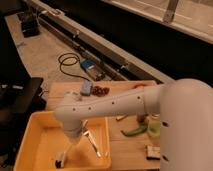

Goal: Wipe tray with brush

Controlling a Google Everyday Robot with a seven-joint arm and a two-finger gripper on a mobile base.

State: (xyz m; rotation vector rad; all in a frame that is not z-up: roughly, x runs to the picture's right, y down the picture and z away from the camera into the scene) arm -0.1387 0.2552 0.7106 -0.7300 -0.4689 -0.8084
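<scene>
The yellow tray (42, 137) sits on the wooden table at the lower left. My white arm reaches across it from the right, and the gripper (75, 139) hangs over the tray's middle, pointing down. It is shut on the brush (66, 152). The brush's pale handle slants down to the left, and its dark head (59, 162) touches the tray floor near the front. A thin metal utensil (94, 144) lies in the tray just right of the gripper.
On the table behind the tray lie a grey-blue object (86, 88) and a red cluster (100, 91). To the right are a green vegetable (134, 131), a green container (154, 127) and a small dark block (151, 152). A dark chair (20, 97) stands at the left.
</scene>
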